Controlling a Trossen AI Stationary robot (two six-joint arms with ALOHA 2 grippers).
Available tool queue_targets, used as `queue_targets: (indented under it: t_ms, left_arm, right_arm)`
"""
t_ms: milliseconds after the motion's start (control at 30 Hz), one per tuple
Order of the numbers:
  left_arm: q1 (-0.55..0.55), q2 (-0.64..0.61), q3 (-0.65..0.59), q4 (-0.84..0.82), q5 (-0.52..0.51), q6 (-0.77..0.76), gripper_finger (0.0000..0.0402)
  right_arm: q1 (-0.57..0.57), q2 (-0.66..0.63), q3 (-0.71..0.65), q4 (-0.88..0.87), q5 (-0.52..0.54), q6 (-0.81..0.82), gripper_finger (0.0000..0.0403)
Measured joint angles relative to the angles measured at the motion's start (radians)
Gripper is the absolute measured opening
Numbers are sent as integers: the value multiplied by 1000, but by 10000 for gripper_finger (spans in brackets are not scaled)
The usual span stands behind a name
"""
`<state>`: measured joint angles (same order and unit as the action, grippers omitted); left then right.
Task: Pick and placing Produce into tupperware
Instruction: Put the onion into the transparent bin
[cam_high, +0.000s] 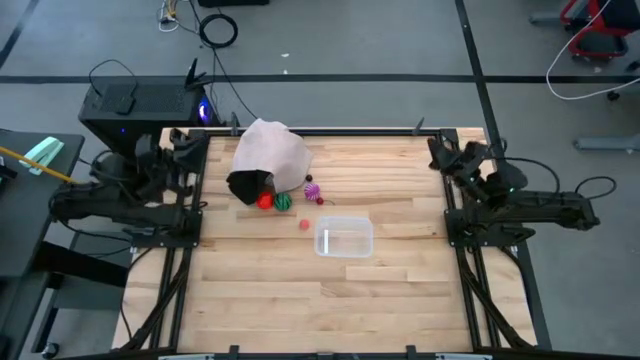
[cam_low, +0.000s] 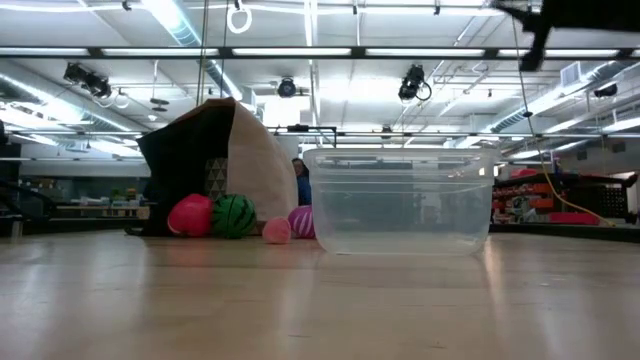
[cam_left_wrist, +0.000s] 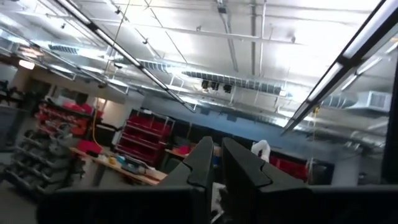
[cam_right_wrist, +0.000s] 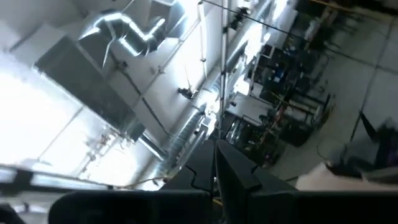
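- High view: clear tupperware (cam_high: 345, 239) mid-table, empty. Red ball (cam_high: 265, 201), green ball (cam_high: 283, 202) at the pale bag (cam_high: 270, 157) mouth; pink piece (cam_high: 304, 224) just beside the tub.
- Low view: toys look light, rigid, likely to roll; pinch across the middle.
- Left wrist view: left gripper (cam_left_wrist: 217, 163) moving, fingers nearly together, empty.
- Right wrist view: right gripper (cam_right_wrist: 215, 163) moving, fingers together, empty.

- L arm (cam_high: 110, 205): folded at desk's left edge, wrist tipped up, jaws nearly shut.
- R arm (cam_high: 520, 205): folded at right edge, jaws shut.
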<state>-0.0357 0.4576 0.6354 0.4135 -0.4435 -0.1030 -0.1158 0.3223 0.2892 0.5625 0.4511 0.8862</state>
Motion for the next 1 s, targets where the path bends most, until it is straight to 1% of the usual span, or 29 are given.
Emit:
queue_targets:
  t_ms: [33,167,233,333,467,567,700,833,900,1000]
  left_arm:
    - [0,38,39,-1,0,-1,43]
    - [0,164,188,0,1,-121,39]
    - [0,213,256,1,1,-99,39]
    - [0,284,350,2,1,3,41]
    - [0,353,445,-55,1,47,36]
    - [0,398,518,-191,-20,87,29]
    - [-1,469,617,-427,-78,79,23]
    - [-2,540,699,-572,-87,75,27]
    - [-10,568,737,-615,-87,77,31]
    - [-27,605,801,-671,-88,127,37]
  right_arm:
    - [0,37,46,-3,-17,-36,23]
    - [0,197,228,-24,-91,-166,23]
    - [0,268,324,-70,-115,-203,23]
    - [0,356,461,-233,-124,-218,23]
    - [0,461,622,-534,-124,-229,23]
    - [0,535,718,-681,-110,-318,23]
    - [0,609,816,-715,-109,-520,23]
    - [-3,658,931,-805,-119,-626,23]
    - [-14,679,987,-870,-152,-631,23]
    - [-32,718,1057,-974,-239,-578,23]
